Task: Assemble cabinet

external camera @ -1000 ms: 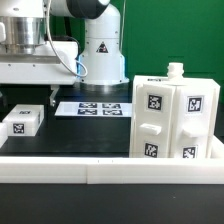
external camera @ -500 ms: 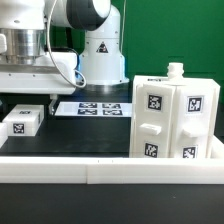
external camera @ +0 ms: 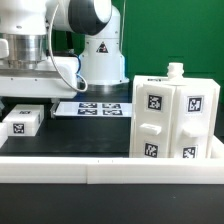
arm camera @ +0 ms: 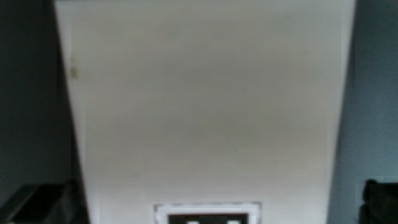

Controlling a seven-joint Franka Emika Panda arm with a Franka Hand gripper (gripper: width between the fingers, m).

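- Right, the cabinet stands upright at the exterior view's right, behind the white front rail; I can't see inside it.
- Smooth white plastic, boxy, with a panelled face carrying square tags.
- Gripper is spread wide, with dark fingers flanking a flat white panel and clasping nothing.
- Black table, carrying the marker board and a small tagged block; green wall behind.
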